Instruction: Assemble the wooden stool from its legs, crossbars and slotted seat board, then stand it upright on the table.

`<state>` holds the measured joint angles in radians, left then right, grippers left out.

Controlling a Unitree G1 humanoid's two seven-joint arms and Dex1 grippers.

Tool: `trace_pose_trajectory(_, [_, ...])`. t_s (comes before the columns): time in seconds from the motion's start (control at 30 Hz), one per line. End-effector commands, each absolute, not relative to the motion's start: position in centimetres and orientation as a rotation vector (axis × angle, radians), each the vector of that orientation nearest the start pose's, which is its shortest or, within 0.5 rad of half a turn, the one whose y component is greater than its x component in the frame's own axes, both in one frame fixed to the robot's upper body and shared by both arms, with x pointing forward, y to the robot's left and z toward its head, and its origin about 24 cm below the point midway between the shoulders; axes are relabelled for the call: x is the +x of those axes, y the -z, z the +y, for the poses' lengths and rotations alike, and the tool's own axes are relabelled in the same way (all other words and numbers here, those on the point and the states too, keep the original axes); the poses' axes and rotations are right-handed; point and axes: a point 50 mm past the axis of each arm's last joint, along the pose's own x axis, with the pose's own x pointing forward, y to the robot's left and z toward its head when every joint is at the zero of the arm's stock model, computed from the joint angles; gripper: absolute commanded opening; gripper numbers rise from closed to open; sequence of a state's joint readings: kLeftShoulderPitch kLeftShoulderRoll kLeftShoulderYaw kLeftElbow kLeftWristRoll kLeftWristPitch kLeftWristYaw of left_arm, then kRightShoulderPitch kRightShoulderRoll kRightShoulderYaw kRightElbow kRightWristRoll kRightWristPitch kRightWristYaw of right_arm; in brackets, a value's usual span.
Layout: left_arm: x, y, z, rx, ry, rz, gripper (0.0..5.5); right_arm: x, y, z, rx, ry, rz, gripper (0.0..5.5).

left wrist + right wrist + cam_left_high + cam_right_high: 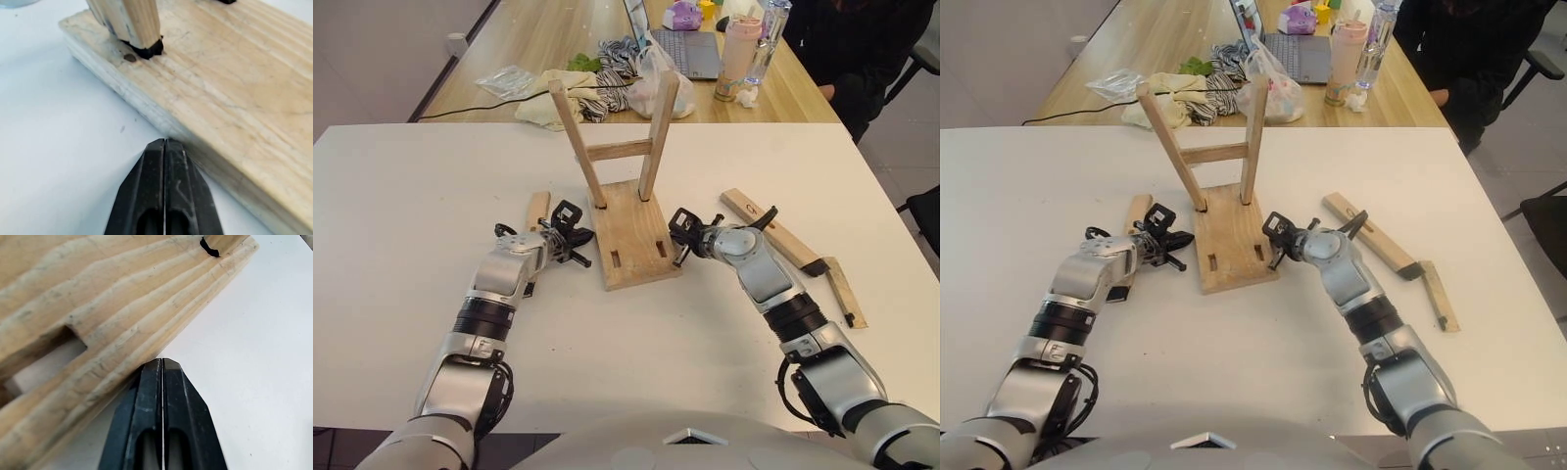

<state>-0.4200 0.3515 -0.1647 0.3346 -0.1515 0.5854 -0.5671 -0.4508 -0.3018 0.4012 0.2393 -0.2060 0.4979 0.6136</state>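
A loose leg (538, 208) is lying on the white table (401, 255) just behind the left gripper (165, 143), partly under that wrist. This gripper's fingers are pressing flat together with nothing between them. Its tips are pointing at the long left edge of the seat board (631, 235), very near it; whether they are touching it I cannot tell.

The left wrist view is showing a detail the head views are showing less clearly: just beyond the fingertips, a black rim (149, 48) is ringing the foot of the left leg (576, 137) where it is entering the board.

The head views are giving the whole. The board is lying flat between the two grippers, its long axis running away from the robot with the far end tilting slightly left. The left leg and the right leg (659, 132) are standing in that far end, pointing upward and spreading apart, with a crossbar (619, 150) joining them.

The right gripper (162, 362) is likewise closed on nothing, its tips sitting right at the board's right edge. Its wrist view is showing an empty slot (49, 360) just beside them. Behind this gripper, farther right, two loose pieces (773, 235) are lying near one another.
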Motion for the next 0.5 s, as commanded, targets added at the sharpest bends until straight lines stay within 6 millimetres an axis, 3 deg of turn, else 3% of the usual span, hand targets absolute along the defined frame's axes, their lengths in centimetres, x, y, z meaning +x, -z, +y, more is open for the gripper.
trace_pose_trajectory(0.03, [30.3,-1.6,12.5,0.076,0.72,0.619,0.0,29.9,-3.9,-9.7,-0.586,-0.876,0.49,0.01])
trace_pose_trajectory(0.13, [30.5,-2.0,13.6,0.064,0.64,0.562,0.0,31.7,-6.7,-11.9,-0.476,-0.685,0.365,0.21])
trace_pose_trajectory(0.23, [30.1,-2.8,15.2,0.03,0.551,0.486,0.0,31.9,-9.4,-15.2,-0.281,-0.585,0.326,0.54])
trace_pose_trajectory(0.37, [28.4,-4.2,17.2,-0.005,0.447,0.376,0.0,29.7,-12.0,-23.0,-0.193,-0.513,0.429,1.19])
trace_pose_trajectory(0.5, [27.0,-5.0,17.9,-0.027,0.335,0.298,0.0,26.4,-11.8,-28.1,-0.187,-0.459,0.623,1.88])
